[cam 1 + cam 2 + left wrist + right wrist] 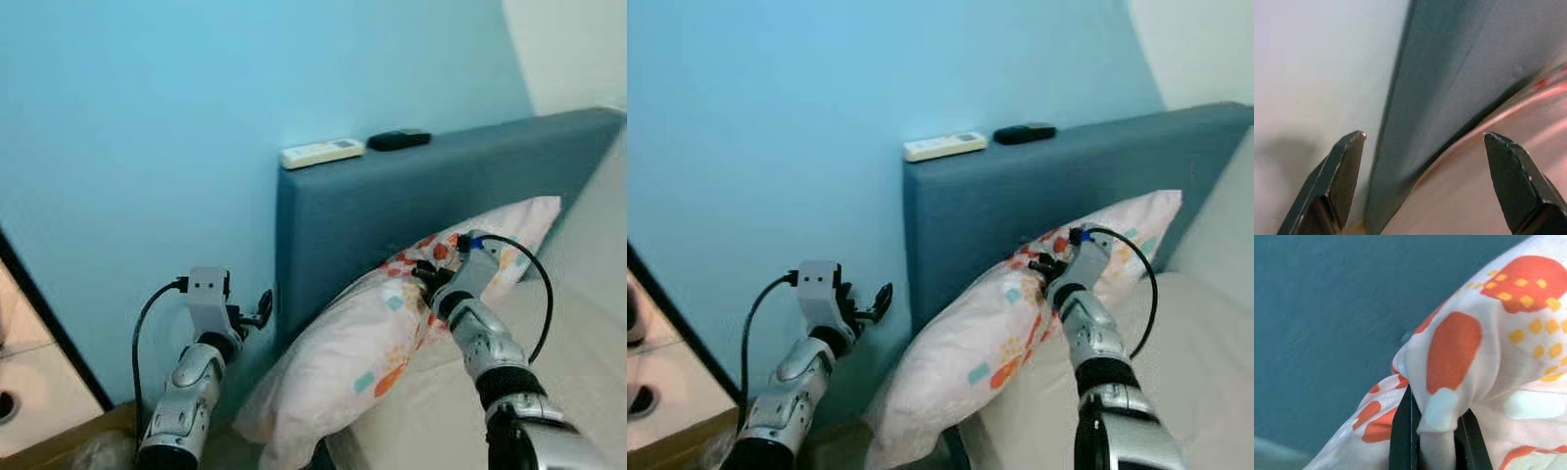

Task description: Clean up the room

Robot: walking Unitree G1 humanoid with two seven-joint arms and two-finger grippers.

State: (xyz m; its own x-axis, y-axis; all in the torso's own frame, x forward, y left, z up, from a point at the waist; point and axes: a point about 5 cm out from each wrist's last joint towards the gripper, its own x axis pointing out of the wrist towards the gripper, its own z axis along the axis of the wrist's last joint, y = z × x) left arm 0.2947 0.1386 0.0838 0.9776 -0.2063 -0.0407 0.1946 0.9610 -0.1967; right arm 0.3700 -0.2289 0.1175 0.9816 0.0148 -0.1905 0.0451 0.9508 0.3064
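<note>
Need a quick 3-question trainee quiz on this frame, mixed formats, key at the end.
1. True or false: the right gripper is pinching a fold of the patterned pillow.
2. What two things lie on top of the blue headboard?
3. The left gripper is: A) shut on the pillow, B) open beside the headboard's edge, C) holding a remote.

Key: 1 true; 2 a white remote and a black remote-like object; 3 B.

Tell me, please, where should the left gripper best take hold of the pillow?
Probably at the pillow's lower corner nearest the left gripper, coming from the robot's left. That end hangs free past the mattress edge, while the right gripper pinches the upper edge by the headboard.
</note>
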